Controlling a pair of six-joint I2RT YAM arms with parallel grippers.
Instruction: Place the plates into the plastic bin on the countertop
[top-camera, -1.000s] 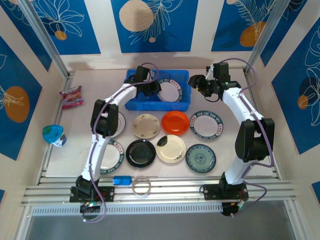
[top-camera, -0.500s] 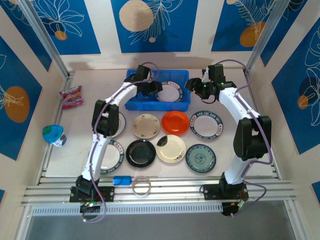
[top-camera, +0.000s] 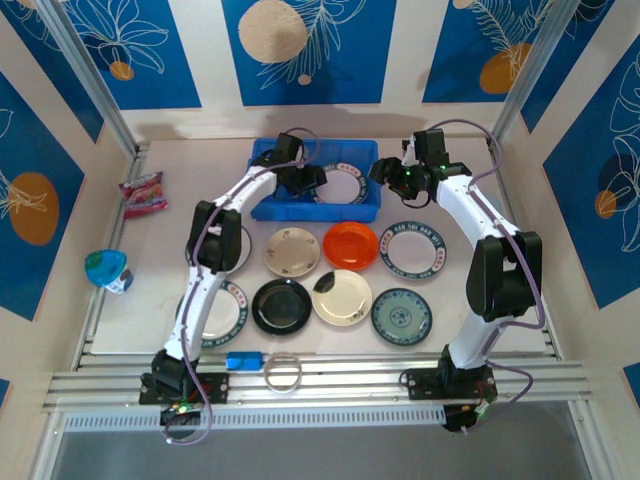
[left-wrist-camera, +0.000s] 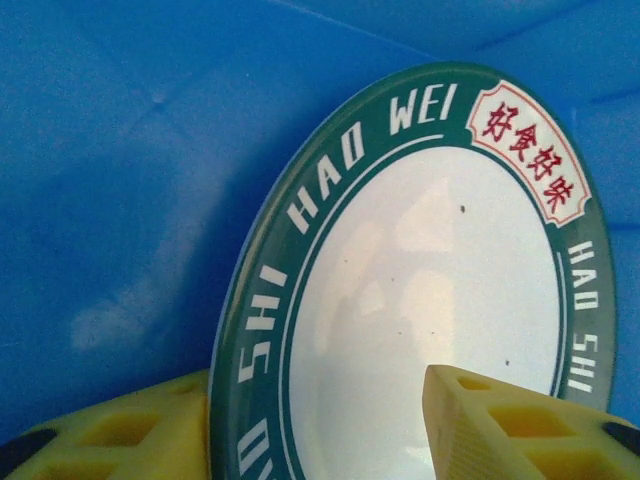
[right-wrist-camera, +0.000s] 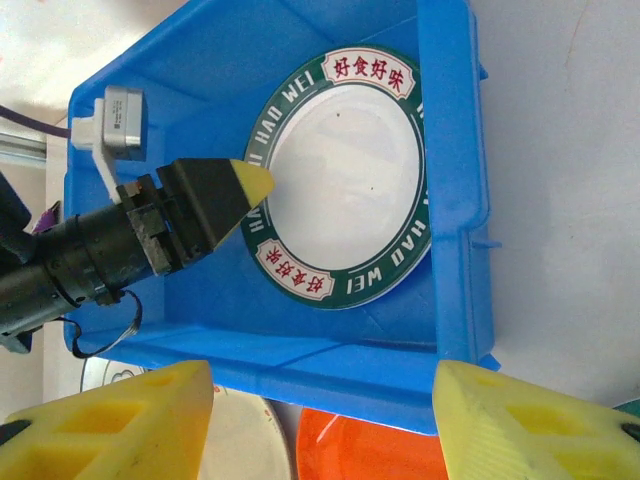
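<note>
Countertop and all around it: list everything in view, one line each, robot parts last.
countertop: one, pale beige, under everything.
plastic bin: one, bright blue, far middle.
binned plate: one, white with green rim, bin's right half.
loose plates: eight, before the bin: cream plate, orange plate, green-rimmed plate, black plate, dark-patched cream plate, teal patterned plate, white plate and green-rimmed plate partly under the left arm.
clear ring: one, near edge.
small blue object: one, left of ring.
packet: one, pink, far left.
teal object: one, left edge.
left gripper: open, over the binned plate.
right gripper: open, by the bin's right end.
</note>
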